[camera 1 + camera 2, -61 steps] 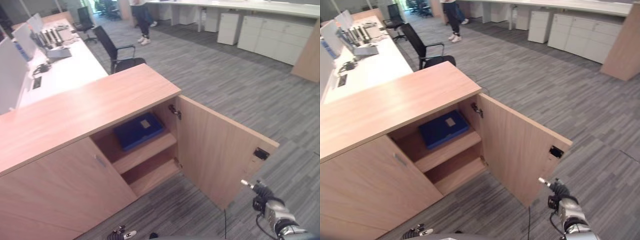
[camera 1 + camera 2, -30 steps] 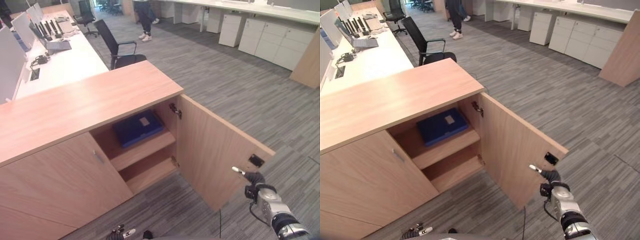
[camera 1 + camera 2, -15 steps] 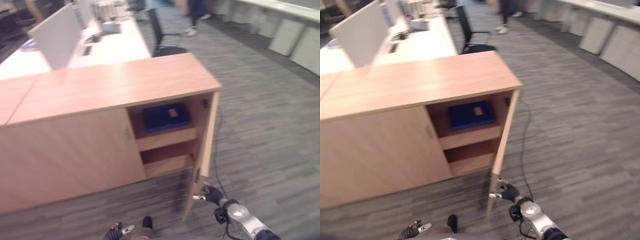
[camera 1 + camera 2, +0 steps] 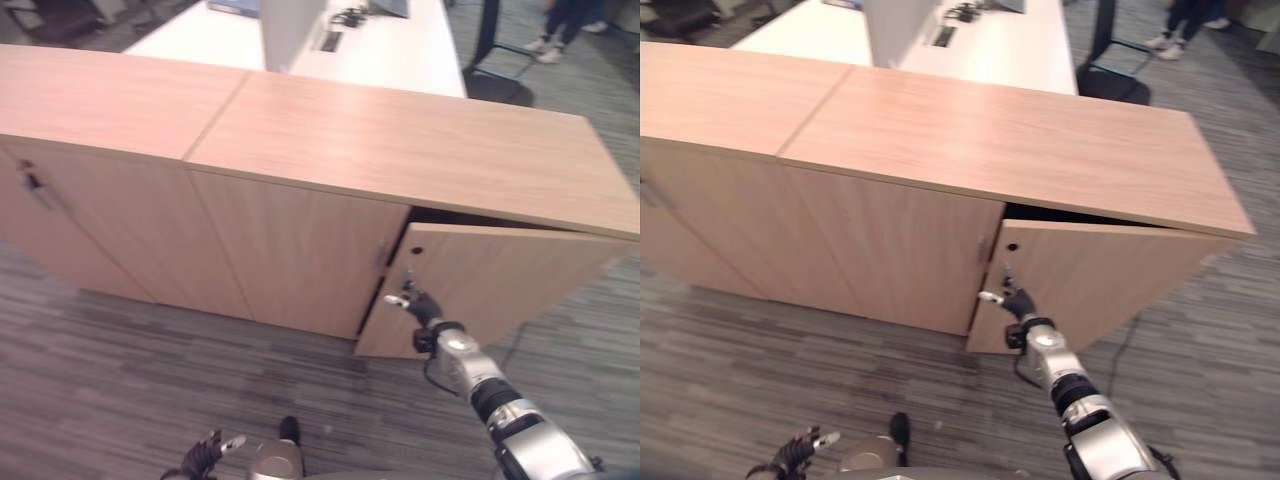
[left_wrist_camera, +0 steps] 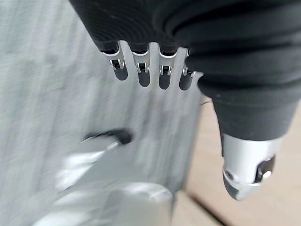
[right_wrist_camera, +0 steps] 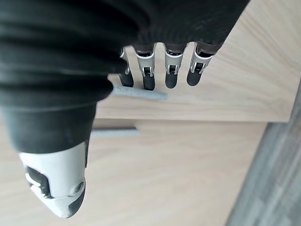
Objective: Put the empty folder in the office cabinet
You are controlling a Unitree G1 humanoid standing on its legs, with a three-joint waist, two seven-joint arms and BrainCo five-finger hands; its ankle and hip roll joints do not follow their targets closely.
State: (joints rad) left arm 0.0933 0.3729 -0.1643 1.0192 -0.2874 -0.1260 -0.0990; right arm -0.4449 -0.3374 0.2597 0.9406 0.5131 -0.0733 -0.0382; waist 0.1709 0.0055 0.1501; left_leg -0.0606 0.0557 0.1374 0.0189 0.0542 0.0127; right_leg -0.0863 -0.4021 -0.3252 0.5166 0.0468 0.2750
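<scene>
In the left eye view, a long wooden office cabinet (image 4: 300, 150) runs across the scene, and its rightmost door (image 4: 490, 290) stands only slightly ajar, with a dark gap along its top edge. The folder cannot be made out from here; the narrow gap shows only darkness. The right hand (image 4: 420, 305) reaches up from the lower right to the free edge of that door, beside the small metal handles, with fingers extended toward the wood and nothing in its hold. The left hand (image 4: 205, 455) hangs low at the bottom edge over the grey carpet (image 4: 120, 380). Behind the cabinet lies a white counter (image 4: 390, 45), with a black chair (image 4: 495, 60) and a person's legs (image 4: 560, 20) at the top right.

The right eye view gives the same scene: the right hand (image 4: 1015, 302) at the door's edge, the left hand (image 4: 790, 455) low at the bottom left.

In the left wrist view, the left hand (image 5: 150, 70) has its fingers relaxed and holds nothing, with carpet past them.

In the right wrist view, the right hand (image 6: 160, 70) points straight fingers at the light wood of the door (image 6: 225, 94), just by a slim metal handle (image 6: 141, 95), and grips nothing.
</scene>
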